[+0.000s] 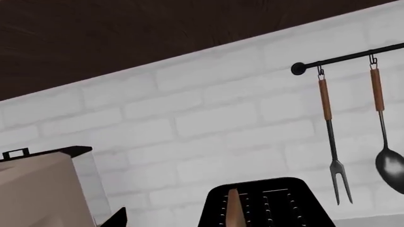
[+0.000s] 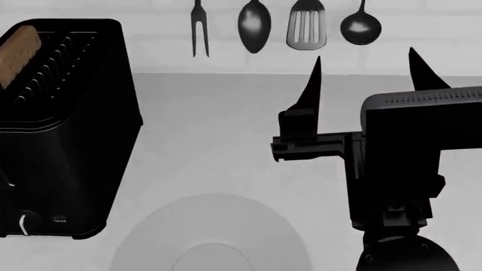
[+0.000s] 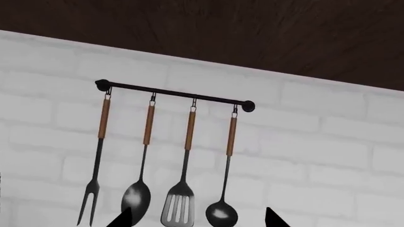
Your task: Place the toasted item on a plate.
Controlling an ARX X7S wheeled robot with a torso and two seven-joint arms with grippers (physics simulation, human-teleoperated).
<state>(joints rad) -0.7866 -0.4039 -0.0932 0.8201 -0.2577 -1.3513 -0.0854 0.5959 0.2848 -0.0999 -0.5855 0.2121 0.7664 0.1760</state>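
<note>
Right gripper hangs over bare counter, fingers spread wide, nothing between them. The toast sits in the black toaster; plate lies just beside it. Utensils hang behind. Left gripper: can't tell.

— How many things do you have in front of you?
— You have one toaster, one slice of toast in it, one plate, and four utensils on one rail: fork, spoon, spatula, ladle
</note>
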